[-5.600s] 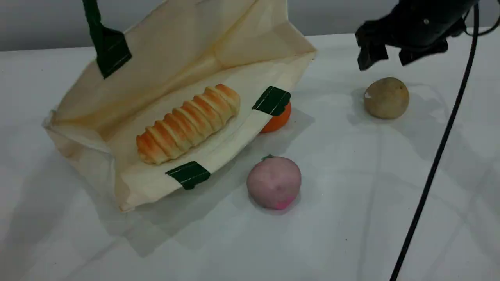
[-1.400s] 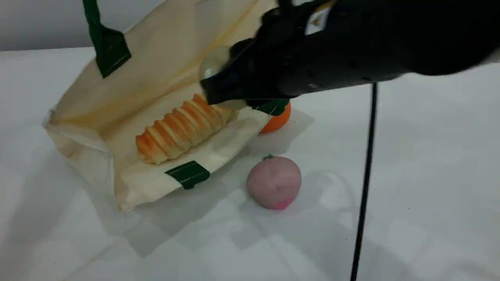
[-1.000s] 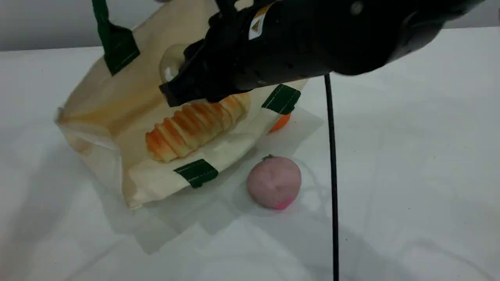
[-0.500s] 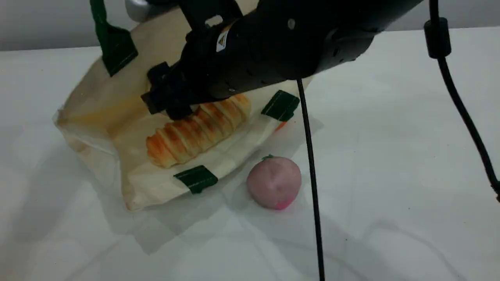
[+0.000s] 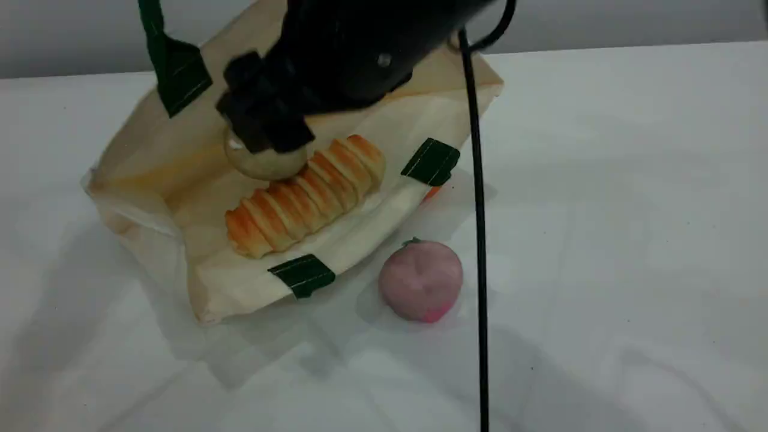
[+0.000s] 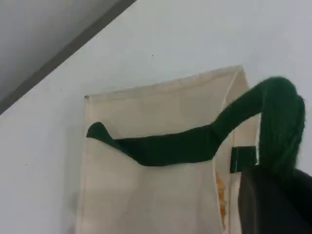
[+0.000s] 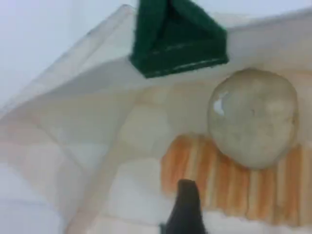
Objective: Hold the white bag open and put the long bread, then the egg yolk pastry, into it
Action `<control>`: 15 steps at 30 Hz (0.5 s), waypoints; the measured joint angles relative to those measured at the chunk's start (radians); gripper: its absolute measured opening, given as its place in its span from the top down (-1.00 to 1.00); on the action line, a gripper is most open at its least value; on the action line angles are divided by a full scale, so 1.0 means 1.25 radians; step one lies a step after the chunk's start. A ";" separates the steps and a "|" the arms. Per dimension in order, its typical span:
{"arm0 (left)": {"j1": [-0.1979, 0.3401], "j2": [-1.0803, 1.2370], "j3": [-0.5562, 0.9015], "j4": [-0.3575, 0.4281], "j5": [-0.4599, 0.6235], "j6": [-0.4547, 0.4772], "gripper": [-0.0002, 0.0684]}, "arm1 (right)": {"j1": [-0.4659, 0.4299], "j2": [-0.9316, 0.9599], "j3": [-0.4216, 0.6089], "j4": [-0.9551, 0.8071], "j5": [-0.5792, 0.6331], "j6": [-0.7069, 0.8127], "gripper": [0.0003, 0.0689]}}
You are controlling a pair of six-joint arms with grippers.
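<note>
A: Item 1, largest?
B: Table [image 5: 630,180], white, bears all. Next the white bag [image 5: 150,162], cream canvas tote w/ dark green strap [image 6: 165,146] and green patches, lying on its side at table's left, mouth open twd camera, upper side lifted.

A: Arms?
B: Right arm [image 5: 360,48], black, enters from top, reaches into bag mouth; its cable [image 5: 478,240] hangs down in front of table. Right gripper [image 5: 267,129] sits directly over the pastry, jaws spread wide, nothing gripped. One dark fingertip [image 7: 184,209] at bottom of right wrist view, clear of the ball. Left gripper [image 6: 273,204] clenched on the green strap, holding that side of bag up; seen only in left wrist view.

A: Contents?
B: The long bread [image 5: 303,195], golden-orange, ridged, lies inside bag on lower panel, diagonal. The egg yolk pastry [image 5: 264,162], tan ball w/ white fleck, inside bag, resting against bread's far edge, touching it.

A: Loose items?
B: Pink ball [image 5: 421,279] w/ small green tip, on table just right of bag's lower corner, apart from it. Orange fruit [image 5: 433,192], only a sliver showing under bag's edge by the right green patch.
</note>
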 joint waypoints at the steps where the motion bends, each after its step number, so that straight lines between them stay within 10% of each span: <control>1: 0.000 0.000 0.000 0.000 0.000 0.000 0.75 | 0.000 -0.016 0.000 -0.001 0.018 0.000 -0.58; 15: 0.000 0.000 0.000 0.000 0.000 0.000 0.75 | -0.215 -0.152 -0.008 -0.019 0.138 0.046 -0.57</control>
